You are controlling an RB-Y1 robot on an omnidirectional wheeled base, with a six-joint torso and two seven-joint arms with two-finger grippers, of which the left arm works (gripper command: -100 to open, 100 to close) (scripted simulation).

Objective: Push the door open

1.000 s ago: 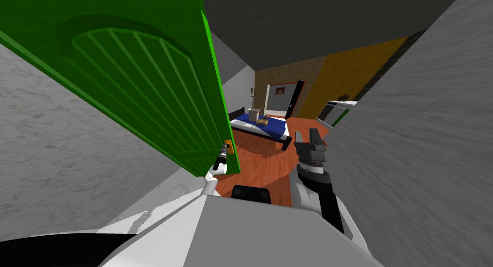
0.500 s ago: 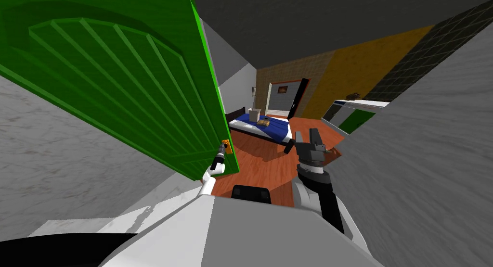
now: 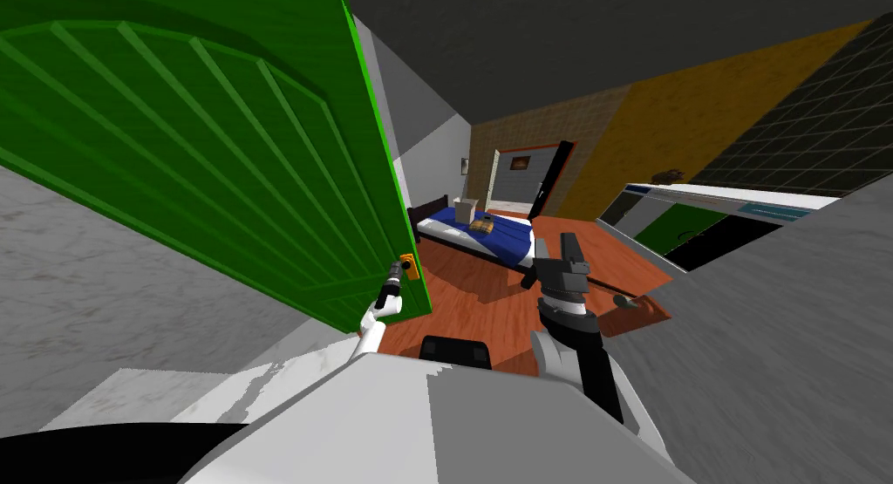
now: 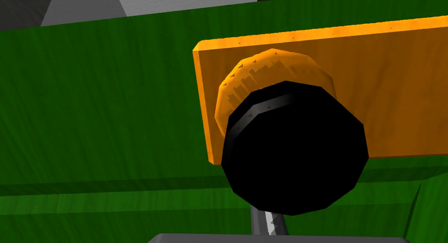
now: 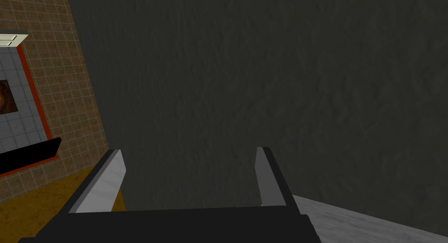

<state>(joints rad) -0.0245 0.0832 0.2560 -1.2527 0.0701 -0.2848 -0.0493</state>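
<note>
Black knob sits right up against the left end effector, on an orange plate at the free edge of the green door, probably for the most leverage. Can't tell whether it's clamped on the knob. Door stands ajar with the bed visible past its edge, and the right end effector hangs open, well clear of the door.

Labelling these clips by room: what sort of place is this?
Probably a doorway into a bedroom: an open green door, a blue-covered bed beyond it, and a reddish wooden floor.

No text, label, brand, number or sign can be read on anything here
</note>
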